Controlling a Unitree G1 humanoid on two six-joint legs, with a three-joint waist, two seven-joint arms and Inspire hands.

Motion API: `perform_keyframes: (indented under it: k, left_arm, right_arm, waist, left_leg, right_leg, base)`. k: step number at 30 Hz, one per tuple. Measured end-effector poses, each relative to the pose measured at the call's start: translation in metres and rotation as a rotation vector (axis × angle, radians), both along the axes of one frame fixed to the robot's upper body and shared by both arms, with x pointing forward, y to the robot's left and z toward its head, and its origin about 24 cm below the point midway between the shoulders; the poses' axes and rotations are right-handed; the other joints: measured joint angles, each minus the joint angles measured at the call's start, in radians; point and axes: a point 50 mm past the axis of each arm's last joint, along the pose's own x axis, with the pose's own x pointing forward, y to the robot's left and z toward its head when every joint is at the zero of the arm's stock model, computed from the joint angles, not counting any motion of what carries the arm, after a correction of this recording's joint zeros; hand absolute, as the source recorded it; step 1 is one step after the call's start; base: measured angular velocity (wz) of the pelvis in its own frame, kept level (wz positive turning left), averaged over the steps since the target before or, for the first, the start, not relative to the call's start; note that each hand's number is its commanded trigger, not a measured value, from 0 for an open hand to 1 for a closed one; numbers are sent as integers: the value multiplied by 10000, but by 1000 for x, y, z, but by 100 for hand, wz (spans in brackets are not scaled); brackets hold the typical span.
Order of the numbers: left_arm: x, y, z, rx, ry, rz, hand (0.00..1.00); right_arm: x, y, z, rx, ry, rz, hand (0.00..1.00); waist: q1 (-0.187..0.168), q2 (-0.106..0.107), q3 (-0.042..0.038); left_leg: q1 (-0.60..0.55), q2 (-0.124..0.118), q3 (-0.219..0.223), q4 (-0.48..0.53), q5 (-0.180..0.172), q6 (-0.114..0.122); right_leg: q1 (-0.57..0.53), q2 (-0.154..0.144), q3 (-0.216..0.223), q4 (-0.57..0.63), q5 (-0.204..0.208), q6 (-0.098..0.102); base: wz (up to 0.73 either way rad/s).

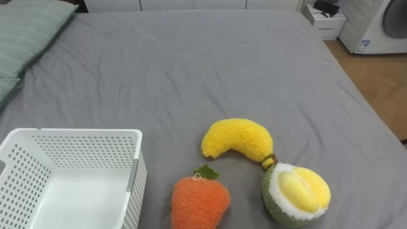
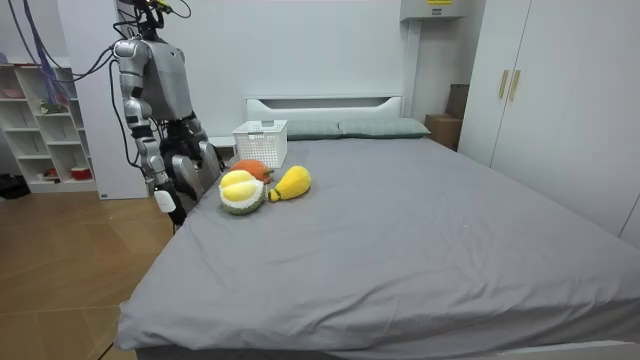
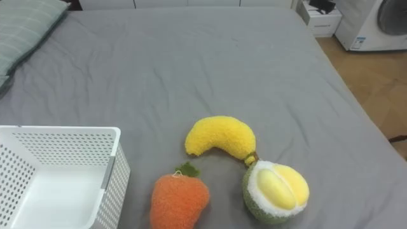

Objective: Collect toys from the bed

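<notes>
The right robot hand [image 2: 166, 199] was held low beside the bed [image 1: 191, 76], its state not discernible; a banana [image 1: 236, 138], carrot [image 1: 200, 202] and durian [image 1: 296, 194] were clustered right of a basket [image 1: 76, 137].

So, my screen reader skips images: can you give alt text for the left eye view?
Three plush toys lie on a grey bed: a yellow banana, an orange carrot and a green-and-yellow durian. A white perforated basket sits to their left.

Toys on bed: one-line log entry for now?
on bed: carrot, banana, durian | basket: beside carrot, nothing seen inside | collected: none
</notes>
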Motion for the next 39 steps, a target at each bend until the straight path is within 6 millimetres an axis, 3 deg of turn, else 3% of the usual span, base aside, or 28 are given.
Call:
perform_keyframes:
  k: [16, 24, 29, 33, 36, 39]
  left_arm:
    - [3, 2, 1, 72, -68, -102, 0]
    - [-3, 2, 1, 73, 41, 21, 0]
    - [-13, 15, 4, 392, 47, 1100, 0]
    - [-19, 27, 8, 728, 90, 1414, 0]
    - [-20, 35, 10, 889, 173, 1433, 0]
    - [-20, 35, 10, 890, 226, 1377, 0]
  right_arm:
    - [-2, 2, -1, 127, 71, -207, 0]
    - [-16, -1, -1, -283, 493, -2073, 0]
    - [-37, -13, 2, -772, 644, -4731, 0]
    - [-39, -28, 6, -1386, 689, -5778, 0]
    - [-27, -50, 14, -2229, 391, -6244, 0]
    - [3, -77, 31, -3349, -854, -6201, 0]
  waist:
    - [-8, -66, 30]
    - [-269, -92, 21]
    - [-417, -254, 10]
    - [-620, -464, 12]
    - [-680, -576, 32]
    - [-787, -624, 43]
  left_leg:
    - [-9, -5, 19, 9, -1, 1]
    - [19, -12, 5, 1, 0, 1]
    - [35, -2, 26, -15, 0, 0]
    - [147, 10, 154, -116, 2, -1]
    - [175, -1, 256, -130, 5, 7]
    - [164, -4, 296, -121, 1, 23]
  right_leg:
    - [19, -1, -7, -33, -6, 9]
    - [26, 10, 43, -19, -11, 17]
    - [19, 35, 147, 2, -41, 24]
    - [21, 66, 291, 1, -52, 61]
    - [-15, 56, 354, 51, -1, 32]
    - [-42, 54, 388, 63, 12, 65]
  base:
    - [0]
    - [0]
    - [0]
    - [-11]
    - [-10]
    - [-5]
